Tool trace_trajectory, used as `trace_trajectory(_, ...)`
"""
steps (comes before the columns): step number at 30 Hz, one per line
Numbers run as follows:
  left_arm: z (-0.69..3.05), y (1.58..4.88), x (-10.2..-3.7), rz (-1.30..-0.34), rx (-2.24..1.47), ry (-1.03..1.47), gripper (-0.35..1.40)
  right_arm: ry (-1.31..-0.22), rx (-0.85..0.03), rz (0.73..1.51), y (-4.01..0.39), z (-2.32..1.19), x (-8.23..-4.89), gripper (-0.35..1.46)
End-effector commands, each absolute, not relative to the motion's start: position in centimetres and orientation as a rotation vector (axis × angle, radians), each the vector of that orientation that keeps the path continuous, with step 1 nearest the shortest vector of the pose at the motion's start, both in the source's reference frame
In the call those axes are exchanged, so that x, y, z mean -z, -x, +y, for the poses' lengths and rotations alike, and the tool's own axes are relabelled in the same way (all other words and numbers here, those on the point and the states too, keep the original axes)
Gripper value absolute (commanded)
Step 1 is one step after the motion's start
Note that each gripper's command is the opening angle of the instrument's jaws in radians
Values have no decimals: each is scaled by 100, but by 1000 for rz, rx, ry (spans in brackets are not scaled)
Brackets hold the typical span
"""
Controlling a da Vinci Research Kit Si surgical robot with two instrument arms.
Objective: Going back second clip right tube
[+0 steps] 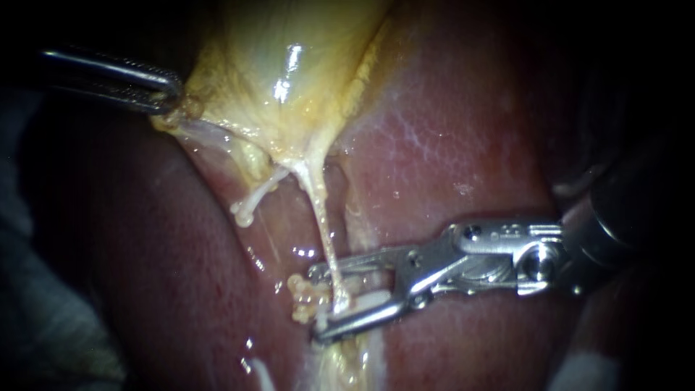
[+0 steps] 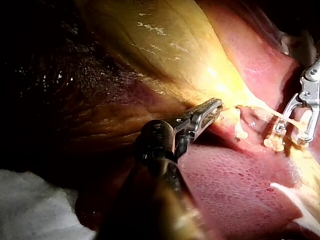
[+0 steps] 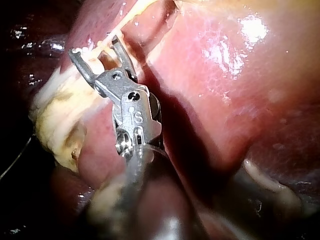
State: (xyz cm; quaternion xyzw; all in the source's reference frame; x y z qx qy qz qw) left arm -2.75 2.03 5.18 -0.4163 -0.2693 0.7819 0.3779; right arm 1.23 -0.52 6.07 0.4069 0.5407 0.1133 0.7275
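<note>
- Slender steel left instrument (image 1: pixel 163 98): jaws clamped on the edge of the pale yellow gallbladder (image 1: pixel 289 65).
- Silver hinged right instrument (image 1: pixel 318 304): jaws apart, straddling the thin whitish right tube (image 1: pixel 326 232) low down, over glossy red liver (image 1: pixel 449 145).
- Lumpy yellow nodules (image 1: pixel 300 293) crowd the jaw tips.

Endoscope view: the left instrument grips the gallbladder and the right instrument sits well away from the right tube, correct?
No: the endoscope view shows the right instrument astride the right tube, not away from it. The left instrument does grip the gallbladder.
</note>
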Motion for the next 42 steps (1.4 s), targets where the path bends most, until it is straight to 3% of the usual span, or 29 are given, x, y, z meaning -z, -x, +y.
trace_trajectory(1,203,275,-518,-688,-1999,1064,-35,-902,-241,1192,-123,-53,-607,50)
trace_trajectory(19,203,274,-518,-689,-1999,1064,-35,-912,-243,1228,-124,-46,-607,49)
trace_trajectory(36,203,275,-518,-688,-1999,1064,-35,-717,-412,1160,-132,-16,-639,50)
trace_trajectory(42,203,275,-518,-688,-1999,1064,-35,-681,-395,1166,-129,-14,-642,50)
